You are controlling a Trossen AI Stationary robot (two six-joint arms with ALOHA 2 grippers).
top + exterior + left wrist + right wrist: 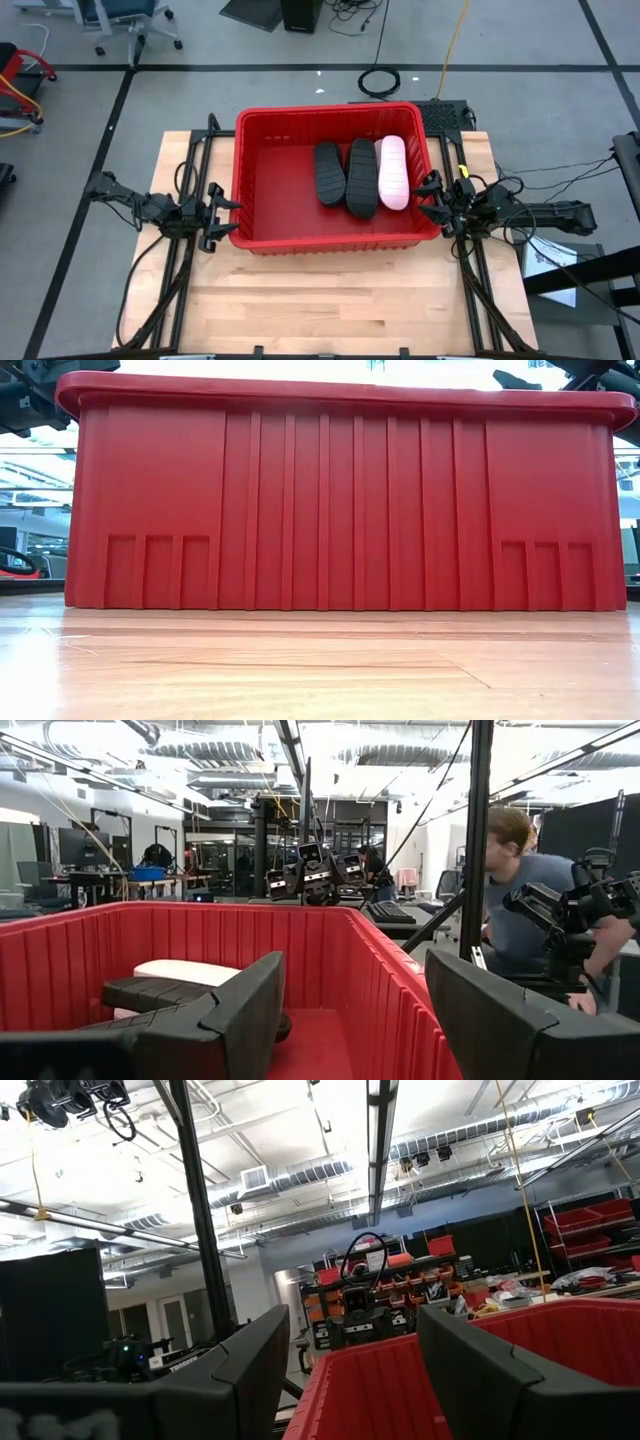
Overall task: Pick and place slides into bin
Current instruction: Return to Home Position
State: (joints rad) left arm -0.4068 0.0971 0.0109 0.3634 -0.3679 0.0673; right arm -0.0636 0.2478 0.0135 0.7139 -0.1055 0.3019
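our left gripper (228, 218) hangs spread and empty just outside the bin's left wall. the right gripper (428, 200) mirrors it at the opposite wall, fingers apart and holding nothing. we judge both are parked high and close to the rim because the loading looks finished and the arms are settling to rest. between them the red bin (330, 108) sits on the wooden table (330, 300). inside, toward its right side, a black slide (330, 173) lies against a second black slide (362, 178), with a pink slide (394, 172) touching that one. anything stacked beneath is hidden from us. we see no slide outside the bin. farther off, a person (520, 890) leans forward in the room.
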